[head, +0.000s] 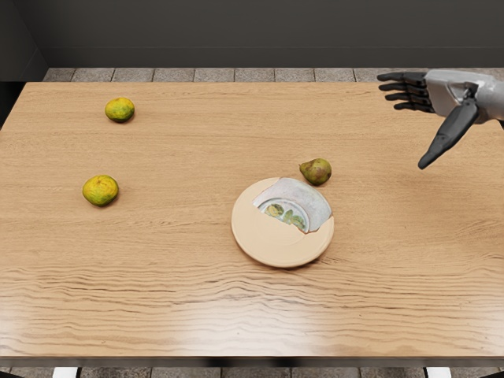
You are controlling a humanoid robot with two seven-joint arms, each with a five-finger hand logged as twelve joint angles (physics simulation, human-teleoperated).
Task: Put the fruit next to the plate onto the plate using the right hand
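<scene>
Grey robotic right hand [438,96] hangs over the far right corner of the light wooden worktop [157,260], fingers spread and pointing left, thumb angled down, holding nothing. The small green-brown pear-shaped fruit [316,170] lies on the wood just beside the round beige plate [268,236] (off its upper right rim). Bare worktop separates hand and fruit. A far yellow-green round fruit [120,109] and a near yellow-green round fruit [100,190] sit well apart at left.

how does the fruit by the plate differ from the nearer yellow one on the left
The pear-shaped fruit is brownish green; the yellow fruit is round and brighter. The pear-shaped fruit sits beside the plate; the yellow fruit lies far to its left. Both rest on the table.
</scene>
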